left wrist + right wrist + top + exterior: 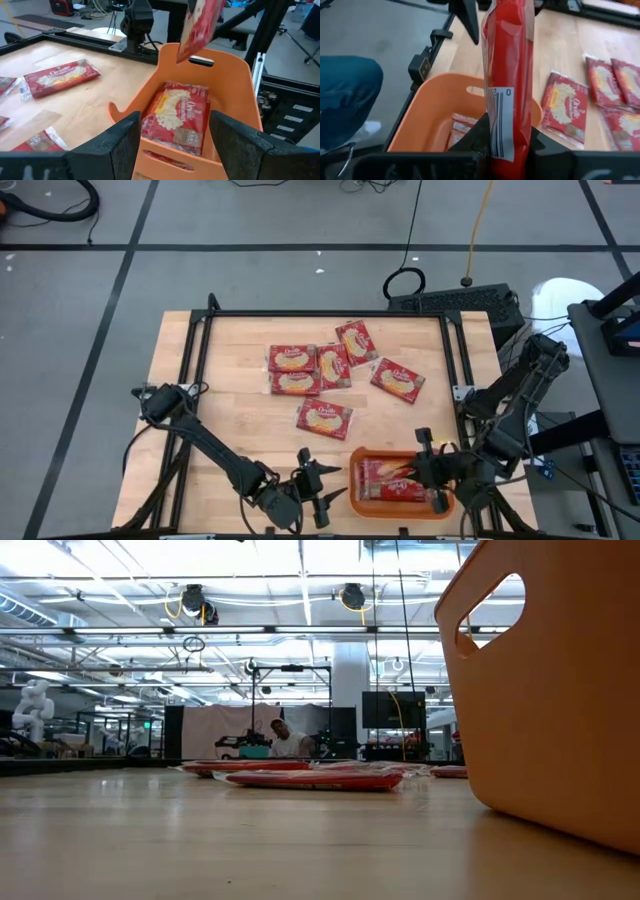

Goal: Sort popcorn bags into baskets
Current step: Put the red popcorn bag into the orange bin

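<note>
The orange basket [385, 451] sits near the table's near edge, right of centre; it fills the right of the low view [560, 690]. A red popcorn bag [177, 115] lies flat inside it. My right gripper [432, 470] hovers over the basket, shut on another popcorn bag [507, 65]. My left gripper [315, 480] is open just left of the basket, its fingers [120, 145] level with the basket's left end. Several more bags [324, 418] lie flat mid-table. My right gripper pinches the popcorn bag's barcode end [500, 130] between its two fingers. The fingers slant down from the table's right side. The bag reaches out past them, edge-on in the right wrist view, lifted clear above the basket's middle.
A black frame rail [330, 314] runs around the table. Bare wood lies left of the basket and along the table's left side. A person's blue-clad leg [345, 95] stands beyond the near edge by the basket. Another person [285, 740] sits far behind the table.
</note>
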{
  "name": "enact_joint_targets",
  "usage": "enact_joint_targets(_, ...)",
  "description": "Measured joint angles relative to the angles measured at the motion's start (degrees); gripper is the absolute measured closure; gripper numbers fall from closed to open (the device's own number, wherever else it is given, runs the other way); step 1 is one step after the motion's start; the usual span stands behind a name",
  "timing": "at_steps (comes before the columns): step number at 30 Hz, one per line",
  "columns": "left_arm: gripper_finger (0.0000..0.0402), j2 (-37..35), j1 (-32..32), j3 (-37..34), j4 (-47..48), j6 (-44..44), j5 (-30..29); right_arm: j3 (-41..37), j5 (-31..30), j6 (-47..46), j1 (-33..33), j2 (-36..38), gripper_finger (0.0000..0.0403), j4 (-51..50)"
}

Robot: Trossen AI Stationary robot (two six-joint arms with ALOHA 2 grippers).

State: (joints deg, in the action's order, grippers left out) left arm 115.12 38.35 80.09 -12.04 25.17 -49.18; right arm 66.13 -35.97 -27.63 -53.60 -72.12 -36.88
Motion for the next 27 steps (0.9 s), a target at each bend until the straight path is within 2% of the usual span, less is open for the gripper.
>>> enact_joint_targets(13,0.0163,0.09,0.35,0.00,-0.23,-1.34,1.62,0.15,0.01,-11.93,-1.66,-5.32,0.0371,-4.11)
enact_joint_targets(27,0.0163,0.09,0.37,0.00,-1.30,0.90,1.74,0.15,-1.94,-19.64,-1.23,-9.47,0.0371,-10.09)
